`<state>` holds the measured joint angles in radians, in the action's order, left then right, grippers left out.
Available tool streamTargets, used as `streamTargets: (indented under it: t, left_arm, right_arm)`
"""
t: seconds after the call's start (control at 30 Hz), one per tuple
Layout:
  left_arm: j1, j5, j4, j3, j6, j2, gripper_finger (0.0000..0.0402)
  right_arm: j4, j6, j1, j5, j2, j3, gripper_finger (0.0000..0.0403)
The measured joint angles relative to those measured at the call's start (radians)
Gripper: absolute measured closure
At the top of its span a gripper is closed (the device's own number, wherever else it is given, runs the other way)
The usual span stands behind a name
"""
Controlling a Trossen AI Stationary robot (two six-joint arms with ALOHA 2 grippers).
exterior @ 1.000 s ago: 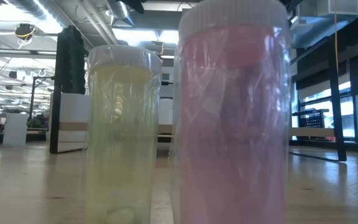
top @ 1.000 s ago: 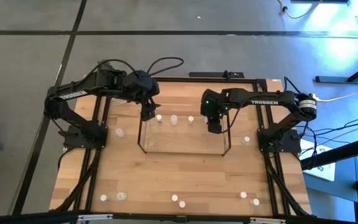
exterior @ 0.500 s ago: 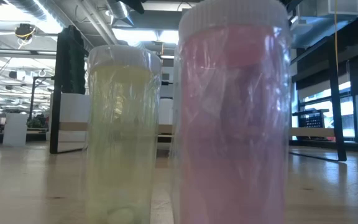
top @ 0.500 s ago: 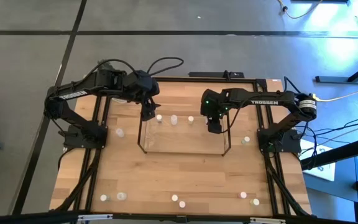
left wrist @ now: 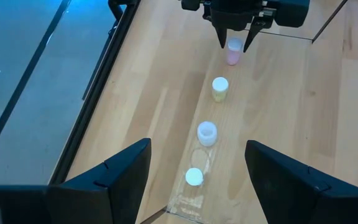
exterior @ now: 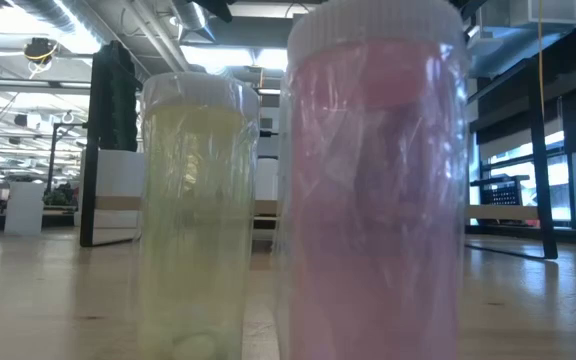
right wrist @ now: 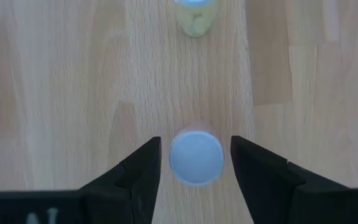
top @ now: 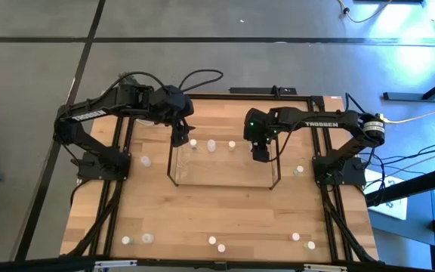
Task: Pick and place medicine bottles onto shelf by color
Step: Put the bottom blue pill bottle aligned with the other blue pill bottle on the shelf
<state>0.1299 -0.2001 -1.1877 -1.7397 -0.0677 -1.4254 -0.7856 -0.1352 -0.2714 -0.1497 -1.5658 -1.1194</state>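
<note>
We see a pale wooden plank table (top: 202, 219) edged by a thin dark frame, and at its centre the shelf (top: 223, 181), a clear rectangular rack outlined in dark wire. Along the shelf's 12 o'clock edge stand four small round medicine bottles with flat white caps: in the left wrist view a white one (left wrist: 194, 177), a whitish one (left wrist: 207, 133), a yellowish one (left wrist: 220, 88) and a pink one (left wrist: 234, 52).

The right claw (top: 260, 155) hangs over the pink bottle at the row's 3 o'clock end, its dark fingers (right wrist: 143, 168) spread to either side of the cap with slim gaps, gripping nothing. The left claw (top: 180, 139) hovers at the row's 9 o'clock end, spread wide and empty.

Elsewhere on the table we count eight loose bottles: one at 9 o'clock (top: 145, 161), one at 3 o'clock (top: 300, 171), six along the 6 o'clock edge, with open boards between. Up close, a yellowish (exterior: 198, 215) and a pink (exterior: 373, 190) bottle show crinkled clear wrap.
</note>
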Motion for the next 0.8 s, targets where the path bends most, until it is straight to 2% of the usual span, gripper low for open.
streamTargets:
  t: [0.8]
  left_arm:
    - [0.0, 0.01, -0.013, 0.0, -0.004, 0.0, 0.0147]
  right_arm:
    - [-0.013, -0.006, 0.0, 0.0, 0.01, -0.096, 0.0208]
